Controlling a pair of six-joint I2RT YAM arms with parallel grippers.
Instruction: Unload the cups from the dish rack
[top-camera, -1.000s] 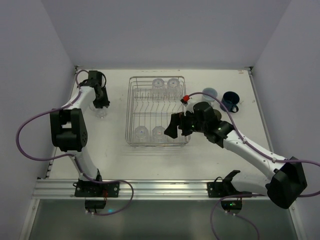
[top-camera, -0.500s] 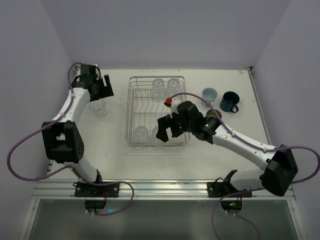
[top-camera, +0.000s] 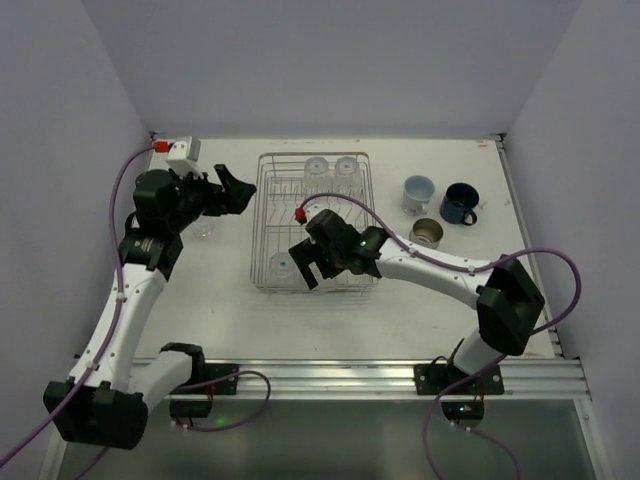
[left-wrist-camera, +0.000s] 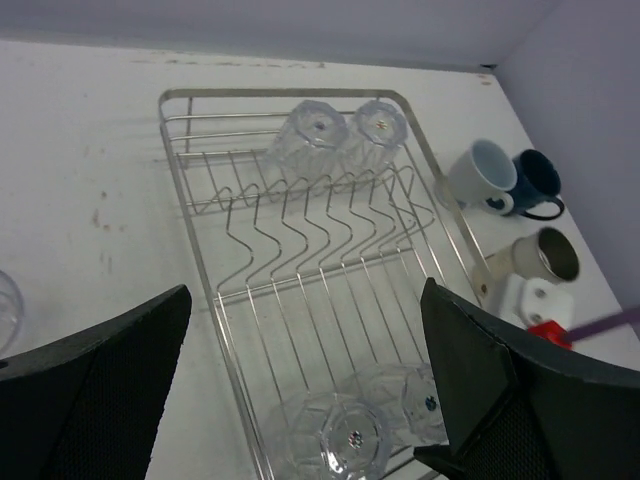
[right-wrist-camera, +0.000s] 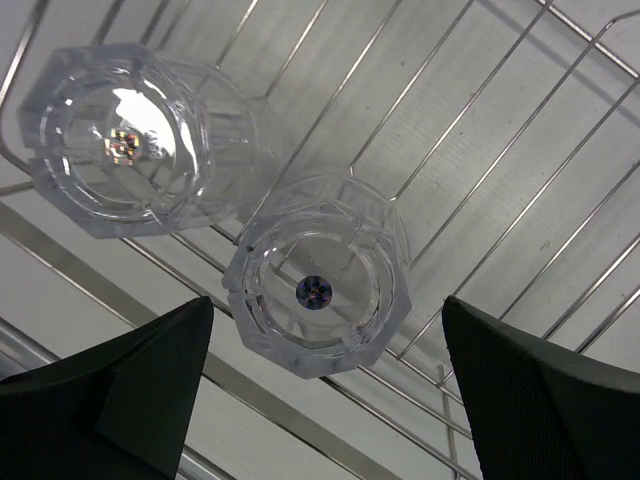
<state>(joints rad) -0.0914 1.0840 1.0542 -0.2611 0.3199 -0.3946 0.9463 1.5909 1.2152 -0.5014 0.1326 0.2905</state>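
The silver wire dish rack (top-camera: 266, 222) holds two clear ribbed cups at its back (top-camera: 316, 166) and two at its front; one front cup (top-camera: 283, 265) shows in the top view. My right gripper (top-camera: 308, 262) hangs open over the other front cup (right-wrist-camera: 318, 285), one finger on each side, not touching. My left gripper (top-camera: 228, 197) is open and holds nothing, just left of the rack. In its view (left-wrist-camera: 308, 300) the rack (left-wrist-camera: 190, 240) lies below. A clear cup (top-camera: 200, 226) stands on the table beside the left arm.
Right of the rack stand a pale blue-grey cup (top-camera: 418, 190), a dark blue mug (top-camera: 460, 203) and a brown cup (top-camera: 427, 234). Walls close in the table on the left, back and right. A metal rail (top-camera: 320, 378) runs along the near edge.
My left gripper opened, left the clear cup on the table and swung towards the rack. My right gripper moved left over the rack's front cups, staying open.
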